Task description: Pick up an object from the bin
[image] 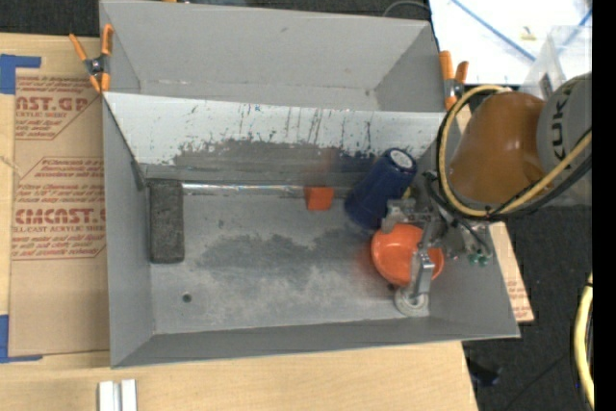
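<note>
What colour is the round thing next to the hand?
The round thing is orange-red, best seen in the camera view, right beside the hand.

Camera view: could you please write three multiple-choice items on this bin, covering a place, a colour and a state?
1. Where is the orange ball? A far left; B at the right, by the gripper; C back left corner.
2. The cylinder is: A blue; B yellow; C white.
3. The block is: A held aloft; B flat on the bin floor; C atop the ball.
Key: B, it sits beside the gripper at right; A, its body is dark blue; B, it lies alone at left.
</note>
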{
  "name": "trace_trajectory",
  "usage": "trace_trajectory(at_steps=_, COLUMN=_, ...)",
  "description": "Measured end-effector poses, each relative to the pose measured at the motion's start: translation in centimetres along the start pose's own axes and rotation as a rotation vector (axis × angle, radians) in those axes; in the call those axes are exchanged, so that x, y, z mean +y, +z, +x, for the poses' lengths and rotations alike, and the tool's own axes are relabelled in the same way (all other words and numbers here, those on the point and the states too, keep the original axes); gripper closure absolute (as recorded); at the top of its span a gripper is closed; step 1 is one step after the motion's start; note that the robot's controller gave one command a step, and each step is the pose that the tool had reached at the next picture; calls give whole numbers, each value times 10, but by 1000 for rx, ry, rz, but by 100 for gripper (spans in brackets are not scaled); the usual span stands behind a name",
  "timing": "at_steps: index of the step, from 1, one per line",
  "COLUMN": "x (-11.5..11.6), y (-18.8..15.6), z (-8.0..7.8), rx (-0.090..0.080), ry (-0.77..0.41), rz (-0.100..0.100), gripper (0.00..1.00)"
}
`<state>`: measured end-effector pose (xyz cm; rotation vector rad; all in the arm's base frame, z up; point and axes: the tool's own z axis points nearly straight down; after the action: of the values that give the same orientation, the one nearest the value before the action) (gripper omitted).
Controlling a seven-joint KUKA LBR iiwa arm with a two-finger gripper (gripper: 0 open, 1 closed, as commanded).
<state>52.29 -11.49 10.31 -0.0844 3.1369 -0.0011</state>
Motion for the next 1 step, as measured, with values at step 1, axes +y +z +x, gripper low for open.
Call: trace_trajectory(at_steps=1, x=-1, y=-2, z=0, rx=4, ry=39, rz=-4, gripper=0)
